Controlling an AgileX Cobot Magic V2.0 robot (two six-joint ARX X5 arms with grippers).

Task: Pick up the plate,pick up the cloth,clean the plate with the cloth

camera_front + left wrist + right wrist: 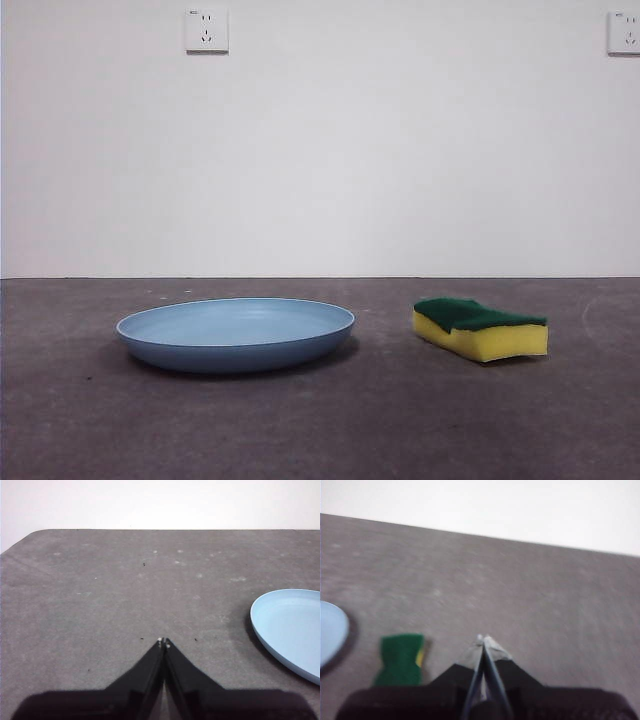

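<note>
The light-blue plate [236,333] lies flat on the grey table, left of centre in the front view. The cloth, a yellow sponge with a dark green top [479,328], lies to its right, apart from it. My left gripper [163,642] is shut and empty above bare table, with the plate [290,630] off to one side. My right gripper [482,640] is shut and empty, with the sponge [400,659] close beside it and the plate's edge [330,632] further off. Neither arm shows in the front view.
The grey table [320,420] ends at a white wall with two sockets [206,30]. The table's far edge and rounded corner show in the left wrist view [30,535].
</note>
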